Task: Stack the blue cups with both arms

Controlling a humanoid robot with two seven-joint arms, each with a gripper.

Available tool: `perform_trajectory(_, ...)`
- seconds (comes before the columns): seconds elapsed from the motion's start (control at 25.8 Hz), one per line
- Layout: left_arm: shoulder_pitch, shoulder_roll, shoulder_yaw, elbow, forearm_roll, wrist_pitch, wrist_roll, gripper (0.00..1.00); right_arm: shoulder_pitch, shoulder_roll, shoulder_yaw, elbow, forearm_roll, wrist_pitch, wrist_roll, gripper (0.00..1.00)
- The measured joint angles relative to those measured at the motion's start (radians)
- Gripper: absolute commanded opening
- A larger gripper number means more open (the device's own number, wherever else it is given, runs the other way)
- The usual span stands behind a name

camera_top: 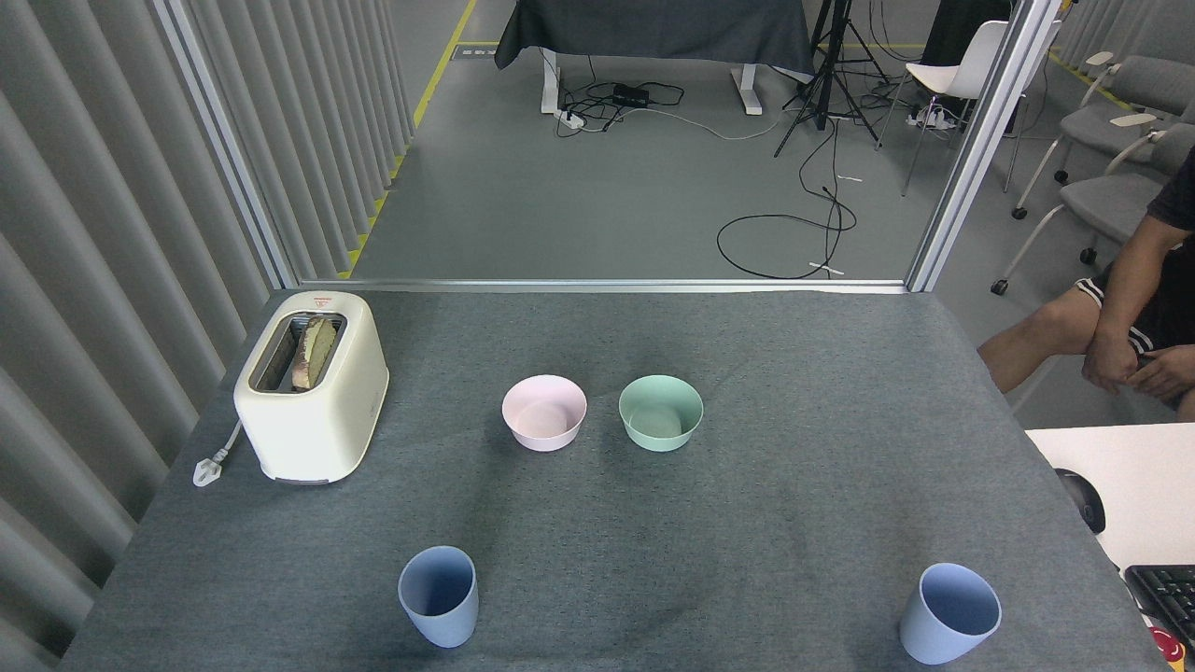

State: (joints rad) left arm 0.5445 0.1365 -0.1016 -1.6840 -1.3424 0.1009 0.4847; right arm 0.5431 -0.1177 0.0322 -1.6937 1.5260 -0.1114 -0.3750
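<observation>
Two pale blue cups stand upright on the grey cloth near the table's front edge. One blue cup (439, 597) is at the front left of centre, the other blue cup (948, 613) at the front right. They are far apart, with bare cloth between them. Neither of my arms or grippers shows in the head view.
A pink bowl (544, 413) and a mint-green bowl (660, 412) sit side by side mid-table. A cream toaster (313, 387) with bread in it stands at the left, its plug (207, 469) beside it. A seated person (1120, 327) is off the right edge, by a white desk (1130, 485).
</observation>
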Motion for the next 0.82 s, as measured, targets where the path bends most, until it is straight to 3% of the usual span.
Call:
perform_trajectory(0.58, -0.025, 0.003, -0.006, 0.015, -0.004, -0.016, 0.01, 1.0, 0.001, -0.003, -0.006, 0.01, -0.001, -0.004, -0.001, 1.0)
perform_trajectory(0.82, -0.073, -0.019, -0.079, 0.064, -0.019, -0.017, 0.006, 1.0, 0.003, -0.001, -0.012, 0.012, -0.001, -0.004, -0.002, 1.0)
